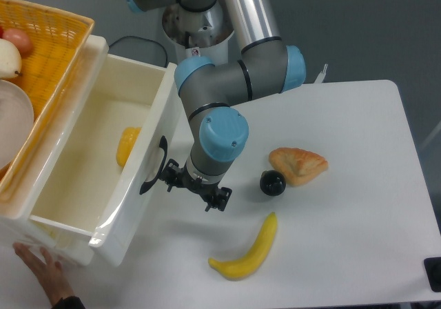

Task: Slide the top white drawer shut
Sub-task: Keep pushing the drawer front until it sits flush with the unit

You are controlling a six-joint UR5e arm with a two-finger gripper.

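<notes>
Hand (192,187) against top white drawer (135,185) front.

Robot arm (227,81) with polished silver tube link, matte grey rounded joint housings, light blue round end caps, thin black seam rings between segments, small black two-finger gripper (195,189) with knobbed fittings, white cylindrical base (200,33) bearing a small red-and-white sticker

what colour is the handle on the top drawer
Black, on the white top drawer; the handle shows clearly in the fixed camera view.
</notes>
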